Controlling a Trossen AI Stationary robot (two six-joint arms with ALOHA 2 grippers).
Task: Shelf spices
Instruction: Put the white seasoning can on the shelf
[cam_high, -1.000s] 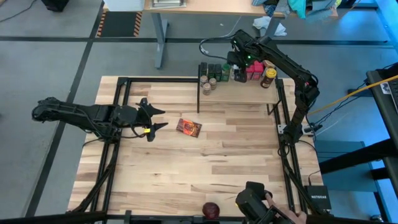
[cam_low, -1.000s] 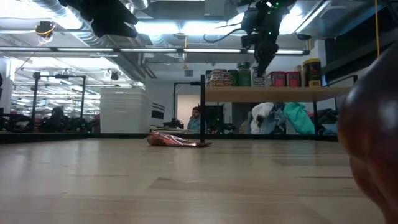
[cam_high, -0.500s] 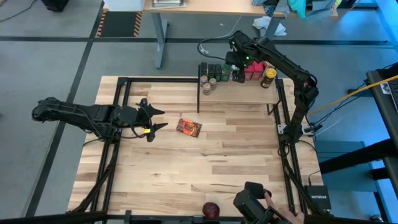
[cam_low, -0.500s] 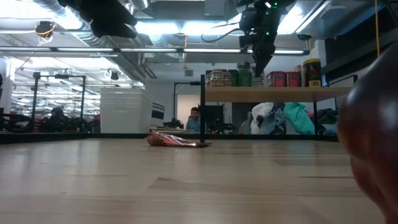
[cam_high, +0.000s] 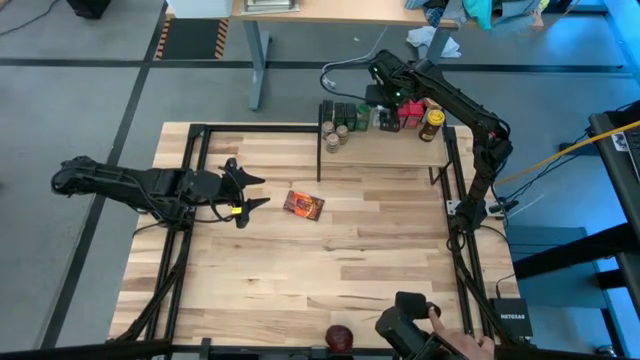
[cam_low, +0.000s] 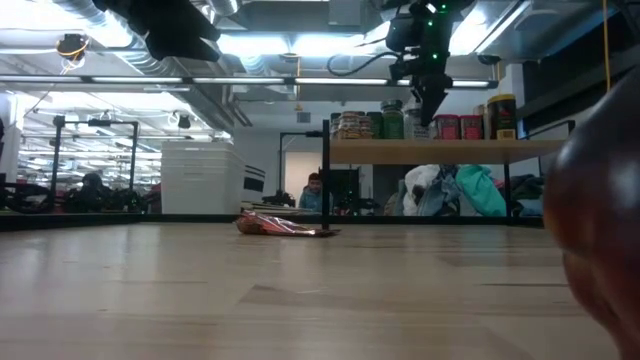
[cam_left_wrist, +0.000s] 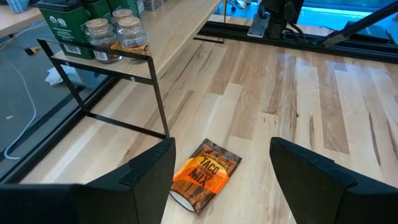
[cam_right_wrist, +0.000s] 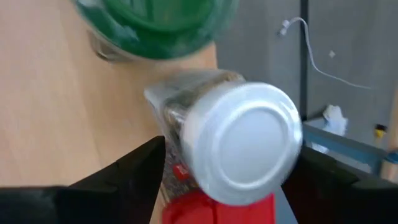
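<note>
The right gripper (cam_high: 388, 103) hangs above the shelf (cam_high: 400, 148) at the far edge of the table (cam_high: 330, 270), directly over the white-capped bottle (cam_right_wrist: 239, 140). In the right wrist view its 2 fingers stand apart, 1 on each side of the cap, and no contact with the bottle can be made out, so the bottle appears to stand free on the shelf among the other spices (cam_high: 345, 120). The green-lidded jar (cam_right_wrist: 158, 25) stands just beside it. 2 items remain off the shelf: a round dark red object at the near edge of the table, and the orange-red flat packet (cam_high: 303, 205), lying flat on the table near the middle. The left gripper (cam_high: 250, 190) is just beside it, fingers apart with nothing between them, and the left wrist view shows the packet (cam_left_wrist: 202, 175) ahead of and between the 2 fingers (cam_left_wrist: 140, 180). The packet's long axis runs roughly along the direction the gripper points. The left arm is much nearer the packet; the right arm is well apart from it.
</note>
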